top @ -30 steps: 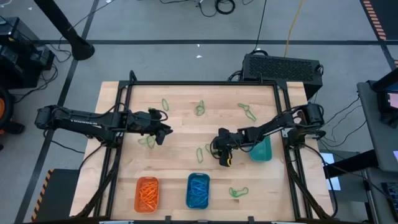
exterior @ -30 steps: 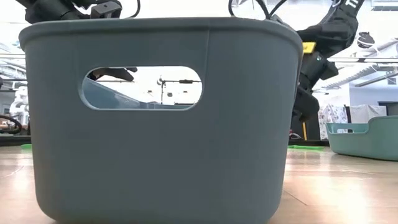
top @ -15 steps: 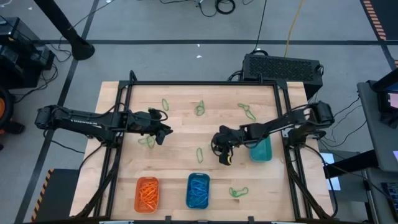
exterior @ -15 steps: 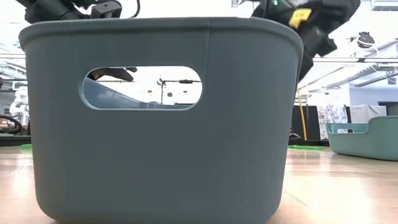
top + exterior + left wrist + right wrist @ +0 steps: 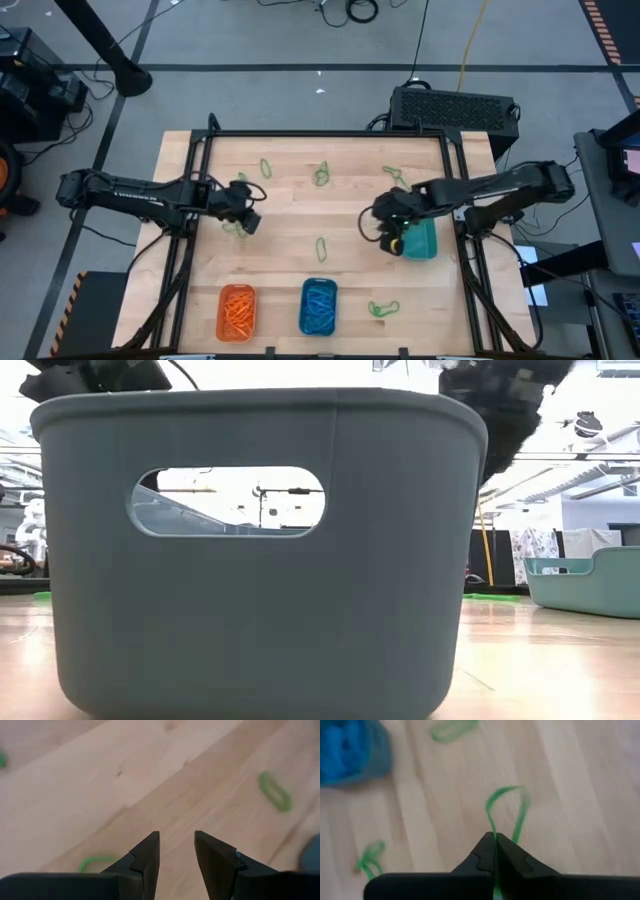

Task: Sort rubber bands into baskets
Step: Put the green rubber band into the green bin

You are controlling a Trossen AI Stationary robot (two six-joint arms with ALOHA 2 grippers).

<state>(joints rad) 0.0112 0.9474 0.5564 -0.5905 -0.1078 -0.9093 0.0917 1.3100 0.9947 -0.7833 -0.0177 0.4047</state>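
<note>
Right wrist view is showing the right tool point(image 5: 495, 851) with its two dark fingers pressed together on a thin green elastic loop point(image 5: 506, 812), which is arching up from the fingertips above the pale wooden surface point(image 5: 580, 795). Since a second ago this tool has closed, lifted off the boards and swung toward the small teal-green plastic basket point(image 5: 421, 243); in the high view it point(image 5: 392, 237) is now hanging at that basket's left edge.

Left tool point(image 5: 176, 851) is keeping its matte black, wedge-shaped fingers apart with nothing between them, and it has drawn back slightly along the left half of the surface, where it point(image 5: 247, 210) is hovering beside a loose green band point(image 5: 236, 228).

Other thin green rubber bands are lying scattered on the smooth, light-grained wood: three near the far edge point(image 5: 321, 176), one at the middle point(image 5: 320, 247) and one near the front point(image 5: 383, 308). Along the front edge, the rounded orange plastic basket point(image 5: 237, 311) is holding a tangle of orange loops and the blue one point(image 5: 318, 306) a heap of blue loops.
</note>
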